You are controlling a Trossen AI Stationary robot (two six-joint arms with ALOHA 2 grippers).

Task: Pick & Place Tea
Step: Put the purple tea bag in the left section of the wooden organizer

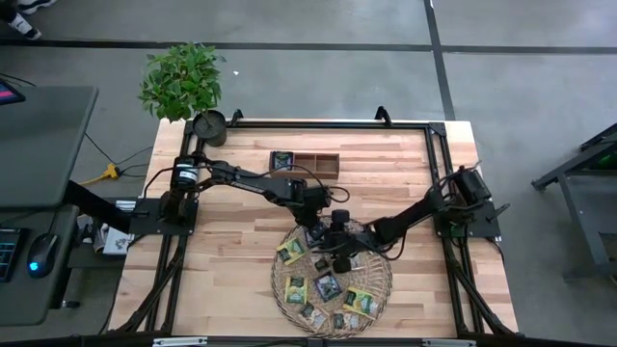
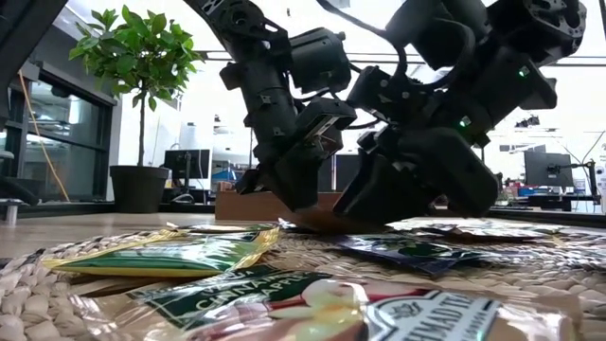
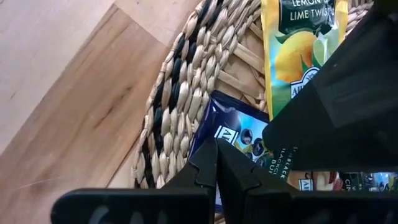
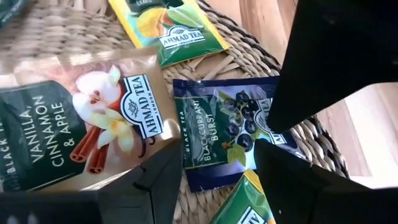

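Observation:
A round woven tray (image 1: 280,289) at the table's near middle holds several tea sachets. A dark blue sachet (image 4: 224,130) lies near the tray's far rim. My left gripper (image 3: 216,155) is shut, with its tips at this sachet's edge. My right gripper (image 4: 217,186) is open just above the tray. One of its fingers stands on each side of the blue sachet (image 3: 239,134), and I see no touch. In the high view my left gripper (image 1: 316,234) and my right gripper (image 1: 339,258) meet over the tray's far part. My left gripper has its shut fingertips (image 4: 273,118) on the blue sachet's side edge (image 4: 264,124), slanting down from the table's far left. Whether the edge is pinched between the fingers or only pressed on, I cannot tell. The sachet lies flat on the tray and on a neighbouring sachet.
Beside the blue sachet lie a yellow lemon sachet (image 3: 298,43), a vanilla sachet (image 4: 81,130) and a green-yellow one (image 4: 180,28). A wooden compartment box (image 1: 316,162) stands toward the far edge with one sachet (image 1: 281,160) in it. A potted plant (image 1: 183,82) stands at the far left corner.

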